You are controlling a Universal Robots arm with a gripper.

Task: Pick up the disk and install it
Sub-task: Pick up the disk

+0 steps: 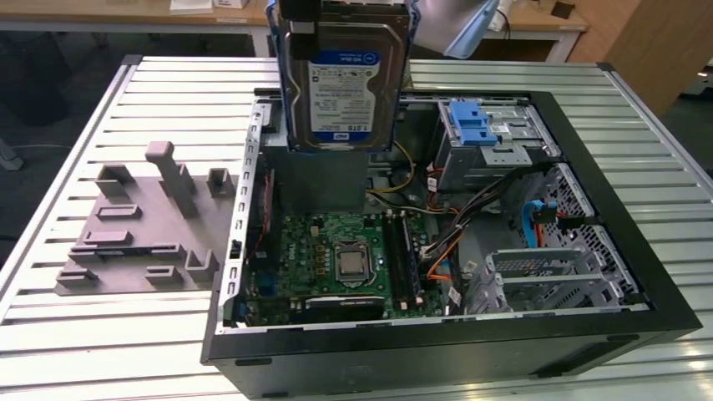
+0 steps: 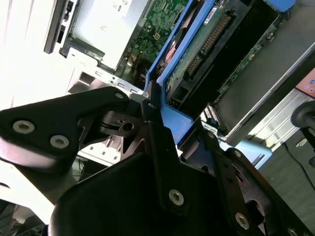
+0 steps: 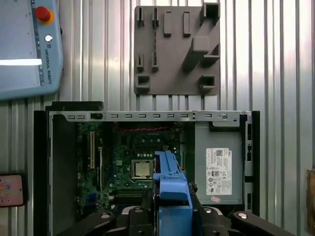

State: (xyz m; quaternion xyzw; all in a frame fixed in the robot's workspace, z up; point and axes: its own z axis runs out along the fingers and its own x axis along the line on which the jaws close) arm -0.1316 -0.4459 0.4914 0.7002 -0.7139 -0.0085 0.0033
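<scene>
One disk [image 1: 340, 83], long axis vertical, label toward the exterior view, clenched in the pincer [image 3: 173, 216] above the computer case [image 1: 624, 276].

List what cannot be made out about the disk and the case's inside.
Exterior view: the disk's top edge, cut off by the picture's upper edge.
First wrist view: the disk's label face; it shows edge-on.
Second wrist view: most of the motherboard, hidden behind the gripper and disk.

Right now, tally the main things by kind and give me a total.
disk: 1
case: 1
fixture: 1
pendant: 1
phone: 1
Total: 5
</scene>
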